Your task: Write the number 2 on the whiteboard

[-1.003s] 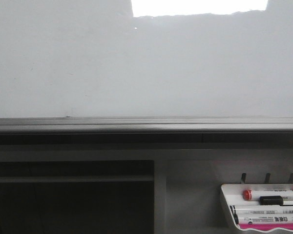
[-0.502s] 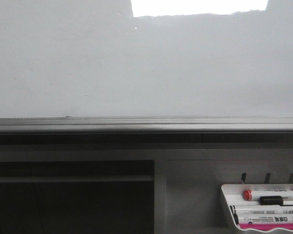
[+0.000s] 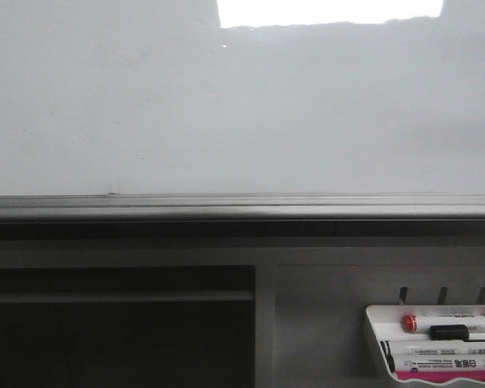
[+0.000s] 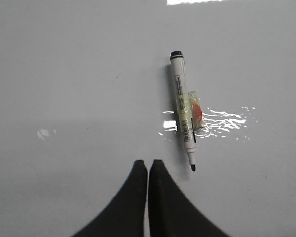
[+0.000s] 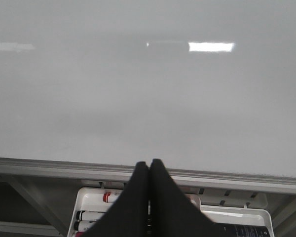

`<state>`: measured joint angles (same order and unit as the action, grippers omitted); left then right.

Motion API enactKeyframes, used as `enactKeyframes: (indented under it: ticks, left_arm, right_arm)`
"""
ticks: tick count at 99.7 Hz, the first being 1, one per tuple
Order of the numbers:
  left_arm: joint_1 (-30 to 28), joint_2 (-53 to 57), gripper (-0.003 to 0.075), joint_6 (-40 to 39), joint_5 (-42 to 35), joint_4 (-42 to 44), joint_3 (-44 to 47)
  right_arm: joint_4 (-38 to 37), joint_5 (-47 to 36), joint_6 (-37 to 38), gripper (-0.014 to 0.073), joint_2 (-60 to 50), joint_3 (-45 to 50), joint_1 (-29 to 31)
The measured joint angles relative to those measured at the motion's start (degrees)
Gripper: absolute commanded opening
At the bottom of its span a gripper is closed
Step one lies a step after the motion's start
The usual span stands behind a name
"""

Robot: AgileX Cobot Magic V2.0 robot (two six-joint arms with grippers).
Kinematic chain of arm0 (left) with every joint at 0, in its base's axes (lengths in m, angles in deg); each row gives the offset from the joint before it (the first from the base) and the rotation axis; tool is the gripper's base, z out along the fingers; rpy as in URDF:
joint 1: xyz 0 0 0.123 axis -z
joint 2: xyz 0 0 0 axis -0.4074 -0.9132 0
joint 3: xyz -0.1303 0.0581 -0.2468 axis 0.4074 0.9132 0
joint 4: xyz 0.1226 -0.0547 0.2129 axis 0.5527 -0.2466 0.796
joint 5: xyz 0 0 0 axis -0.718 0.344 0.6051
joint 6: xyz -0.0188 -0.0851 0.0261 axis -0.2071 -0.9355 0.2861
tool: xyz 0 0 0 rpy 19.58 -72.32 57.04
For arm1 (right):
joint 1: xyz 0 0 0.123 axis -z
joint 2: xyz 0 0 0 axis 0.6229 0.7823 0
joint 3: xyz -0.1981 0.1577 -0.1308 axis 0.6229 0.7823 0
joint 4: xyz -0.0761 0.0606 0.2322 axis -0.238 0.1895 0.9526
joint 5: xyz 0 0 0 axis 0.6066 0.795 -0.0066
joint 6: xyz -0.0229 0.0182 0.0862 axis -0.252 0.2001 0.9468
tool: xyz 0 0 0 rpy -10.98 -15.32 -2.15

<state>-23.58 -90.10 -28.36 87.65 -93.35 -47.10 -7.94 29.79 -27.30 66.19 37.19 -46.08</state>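
The whiteboard [image 3: 242,105] fills the upper front view, glossy pale grey with a grey metal rail [image 3: 242,206] along its near edge. No number 2 shows on it in any view. In the left wrist view a white uncapped black marker [image 4: 183,106] with a taped patch lies flat on the whiteboard [image 4: 79,89], its tip pointing toward my left gripper [image 4: 148,164], which is shut and empty just beside the tip. My right gripper [image 5: 149,163] is shut and empty over the rail [image 5: 49,168], above the marker tray. Neither gripper shows in the front view.
A small white marker tray [image 3: 433,343] holding several markers hangs below the rail at the front right; it also shows in the right wrist view [image 5: 91,205]. A dark recess [image 3: 117,323] lies below the rail at the left.
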Motion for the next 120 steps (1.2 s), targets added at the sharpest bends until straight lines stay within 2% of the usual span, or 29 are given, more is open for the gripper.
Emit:
enactKeyframes:
  ticks: [24,49,70,76,81,92,101,120]
  left_arm:
    - [0.0,-2.5,-0.0020,0.0,-0.4,0.0,0.0]
    - [0.0,-5.1,-0.0020,0.0,-1.0,-0.2,0.0]
    - [0.0,-11.3,-0.0019,0.0,-1.9,-2.5,-1.2]
    - [0.1,-13.9,-0.0013,0.0,-2.1,-2.8,-2.5]
    - [0.5,-16.1,0.0020,0.0,-2.2,-2.8,-3.7]
    - [2.2,-21.3,0.0164,0.0,-2.4,-2.7,-6.2]
    - [3.9,-25.4,0.0265,0.0,-2.5,-2.6,-8.4]
    - [6.0,-32.6,0.0285,0.0,-2.6,-2.4,-12.6]
  right_arm:
    - [-0.7,-0.9,0.6,-0.0068,2.5,-0.1,0.0]
    - [-7.0,-0.9,8.8,-0.0068,5.3,-0.1,4.3]
    - [-7.6,-1.1,9.9,-0.0061,5.8,-0.7,6.2]
    - [-7.6,-0.5,9.9,-0.0031,5.9,-1.1,6.3]
    - [-7.6,0.1,9.9,0.0016,5.9,-1.5,6.3]
    - [-7.6,0.7,9.9,0.0148,5.9,-2.2,6.3]
    - [-7.6,1.1,9.9,0.0188,5.9,-2.4,6.3]
    - [-7.6,1.3,9.9,0.0185,5.9,-2.4,6.3]
